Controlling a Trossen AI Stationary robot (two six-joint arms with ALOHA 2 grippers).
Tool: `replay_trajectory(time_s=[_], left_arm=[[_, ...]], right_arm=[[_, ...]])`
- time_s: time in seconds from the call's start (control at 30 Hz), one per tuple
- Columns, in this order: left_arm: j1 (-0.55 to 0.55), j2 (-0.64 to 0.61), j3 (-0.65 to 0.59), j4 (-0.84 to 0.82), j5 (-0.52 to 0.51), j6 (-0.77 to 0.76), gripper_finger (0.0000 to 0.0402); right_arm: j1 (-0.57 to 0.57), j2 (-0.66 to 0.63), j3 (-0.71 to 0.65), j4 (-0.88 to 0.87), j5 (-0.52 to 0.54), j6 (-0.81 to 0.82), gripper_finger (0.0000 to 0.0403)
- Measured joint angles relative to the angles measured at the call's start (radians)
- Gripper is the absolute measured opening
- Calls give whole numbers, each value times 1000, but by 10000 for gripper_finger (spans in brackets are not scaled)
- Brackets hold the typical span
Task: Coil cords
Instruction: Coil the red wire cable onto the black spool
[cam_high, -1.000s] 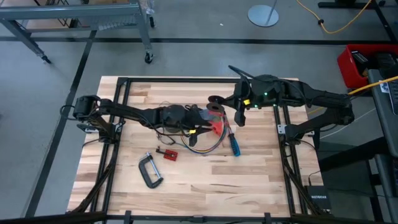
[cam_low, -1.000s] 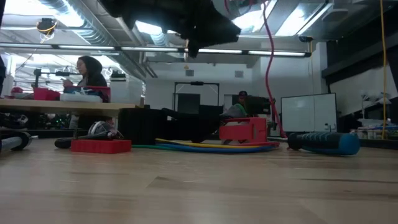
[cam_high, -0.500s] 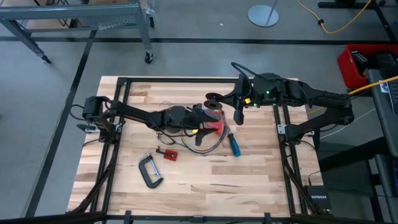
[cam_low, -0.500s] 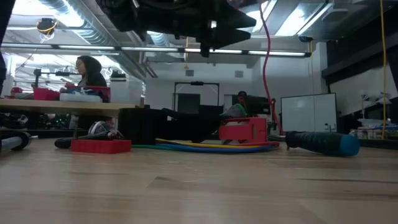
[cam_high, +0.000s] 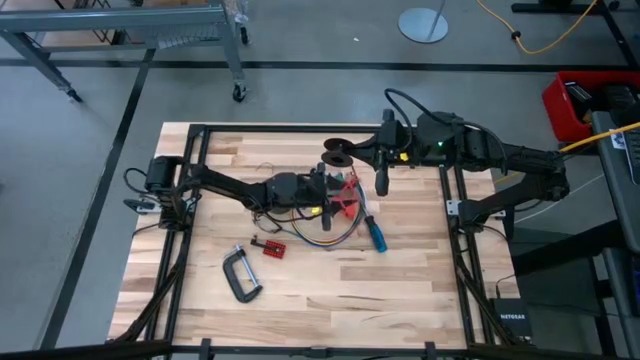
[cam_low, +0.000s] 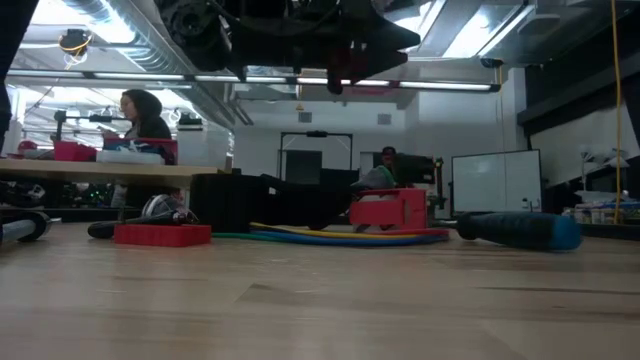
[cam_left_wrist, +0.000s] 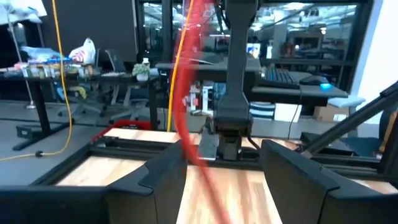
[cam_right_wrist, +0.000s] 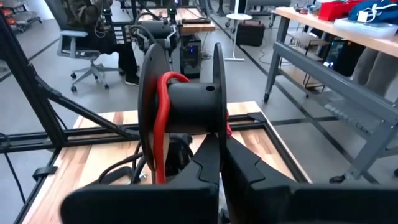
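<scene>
The right end effector (cam_right_wrist: 217, 168), closed on a black spool (cam_right_wrist: 183, 112) with red cord (cam_right_wrist: 163, 124) half wound, faces the open left end effector (cam_left_wrist: 224, 168), so the loose cord could slip off the spool.

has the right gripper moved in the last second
Yes. The right gripper, shut on the spool, shifted toward the table's far edge, away from the screwdriver.

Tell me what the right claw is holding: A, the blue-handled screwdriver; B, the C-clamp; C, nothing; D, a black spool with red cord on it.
D: the right claw is shut on the black spool, which has red cord wound on it.
</scene>
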Motion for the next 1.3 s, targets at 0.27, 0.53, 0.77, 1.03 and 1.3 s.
replay_trajectory(time_s=[0.27, 0.53, 0.77, 1.03, 1.3], left_arm=[[-14, 0, 0, 2, 1, -5, 174], [-22, 0, 0, -24, 1, -8, 145], [-35, 0, 0, -131, 1, -14, 86], [-27, -7, 0, -260, -1, -132, 8], [-28, -12, 0, -351, 0, -180, 1]], right_arm=[[0, 0, 0, -1, 0, -15, 5], [0, 0, 0, -13, 0, -16, 5], [0, 0, 0, -18, 21, -28, 5], [0, -24, 0, -55, 80, -45, 5], [0, -107, 0, -108, 160, -46, 5]])
